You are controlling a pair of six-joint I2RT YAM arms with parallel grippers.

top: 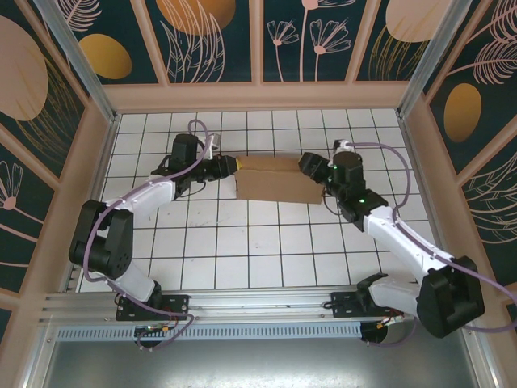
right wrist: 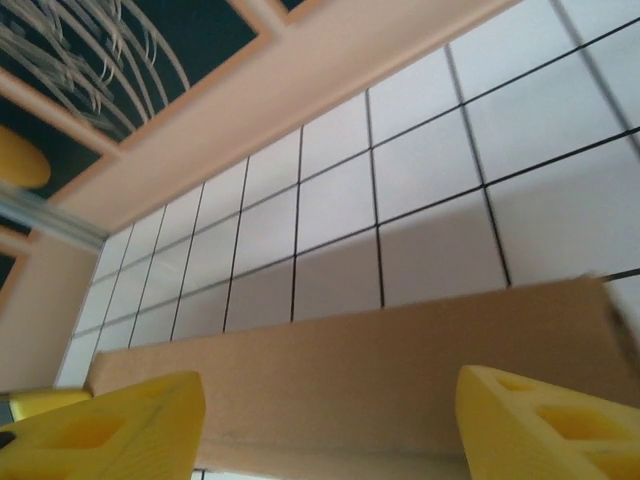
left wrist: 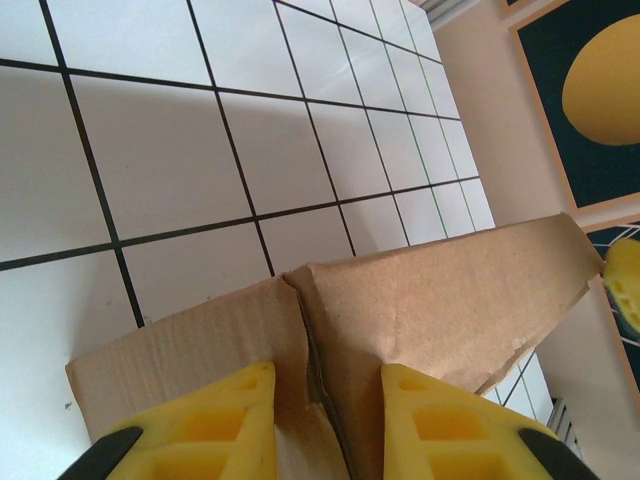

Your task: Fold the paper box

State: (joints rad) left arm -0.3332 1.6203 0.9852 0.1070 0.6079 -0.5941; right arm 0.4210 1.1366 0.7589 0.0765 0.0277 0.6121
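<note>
**Gripping the plain brown corrugated cardboard paper box [top: 275,184] at one end**

The paper box lies far out on the white tiled table [top: 242,250], about midway across it and near the peach-framed back wall [top: 258,95]. It sits between the two arms, its long side running left to right. From above it reads as a wide flat panel with a narrower strip along its far edge.

The left gripper [top: 232,166] meets the box at its left end. In the left wrist view its two yellow fingers [left wrist: 215,425] stand close together with cardboard filling the gap between them. A creased seam, where two panels meet, runs down between the pads, so this gripper is clamped on the paper box. One panel spreads left over the tiles. The other rises to the right towards the wall.

The right gripper [top: 309,164] hovers at the box's right end. In the right wrist view its yellow fingers [right wrist: 555,425] are spread wide, and a long cardboard panel stretches across the space between them. Nothing is pinched there. Whether either fingertip touches the panel cannot be told.
</note>
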